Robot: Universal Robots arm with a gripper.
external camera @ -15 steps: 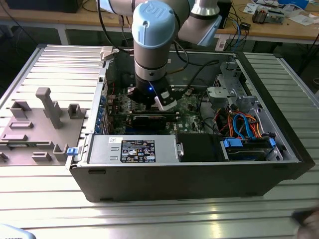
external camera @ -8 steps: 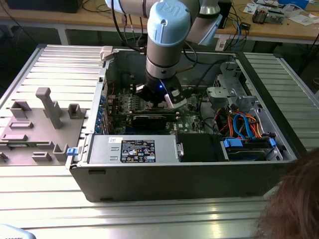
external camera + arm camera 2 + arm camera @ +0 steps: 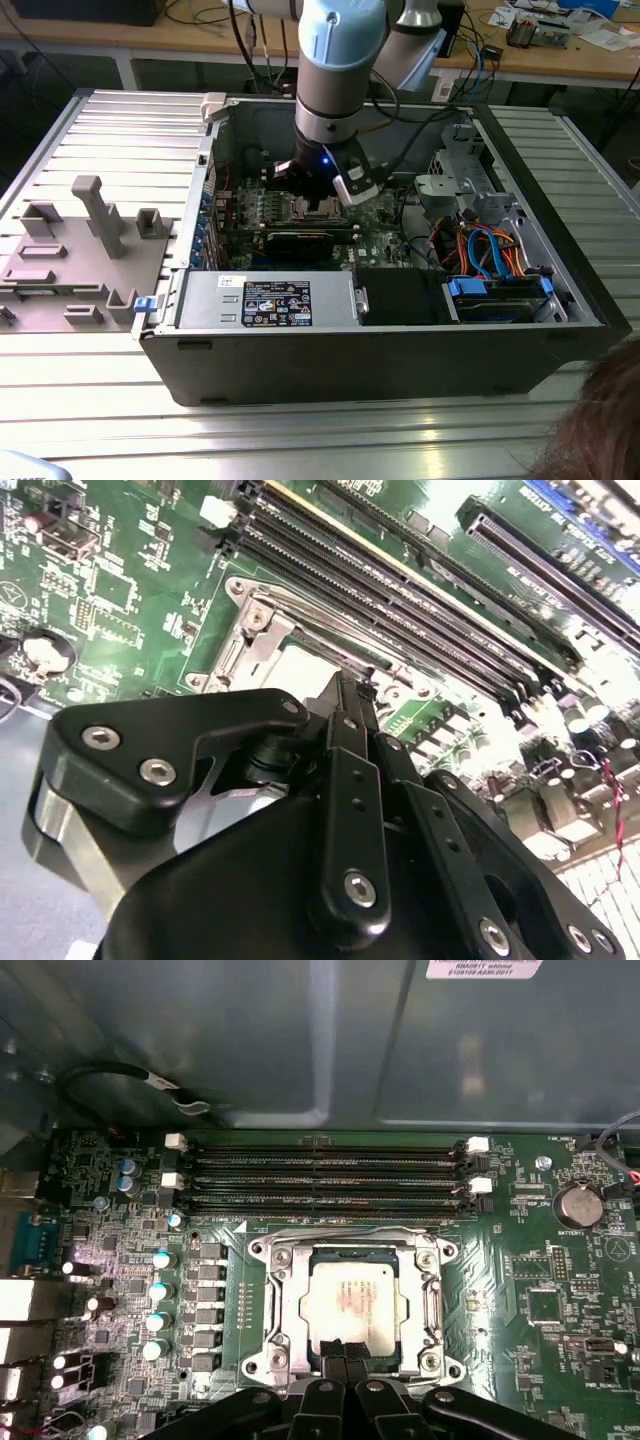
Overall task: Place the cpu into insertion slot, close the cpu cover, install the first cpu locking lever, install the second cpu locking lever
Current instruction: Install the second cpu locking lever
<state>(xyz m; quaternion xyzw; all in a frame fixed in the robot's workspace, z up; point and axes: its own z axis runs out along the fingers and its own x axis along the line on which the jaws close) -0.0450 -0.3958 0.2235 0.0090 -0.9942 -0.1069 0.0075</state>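
From the exterior view's left: a grey moulded fixture tray (image 3: 80, 250) with upright blocks lies on the ribbed metal table (image 3: 300, 440), just beside the open dark-grey computer case (image 3: 380, 350). My grey-and-blue jointed arm (image 3: 335, 70) reaches down into that case, and my black gripper (image 3: 318, 195) hangs over the green circuit board (image 3: 380, 225). Further to the exterior view's right, blue and orange cables (image 3: 485, 250) run down to a drive bay, and dark hair (image 3: 600, 430) shows at the lower corner.

In the first wrist view, the small flat square chip with a dull silver metal top, the cpu (image 3: 352, 1305), lies seated in the square socket with a silvery rim, the insertion slot (image 3: 270, 1305). The thin silver frame of the cpu cover (image 3: 432, 1290) lies down flat around the chip (its window leaves the chip's top bare). Four long black memory slots (image 3: 325, 1175) run beside the socket, apart from it.

My fingertips (image 3: 345, 1352) are pressed together, clenched with nothing between them, their ends over the near edge of the chip. In the second wrist view my gripper (image 3: 352, 685) shows the same closed tips just above the socket's edge (image 3: 262, 630); whether they touch the metal I cannot tell.
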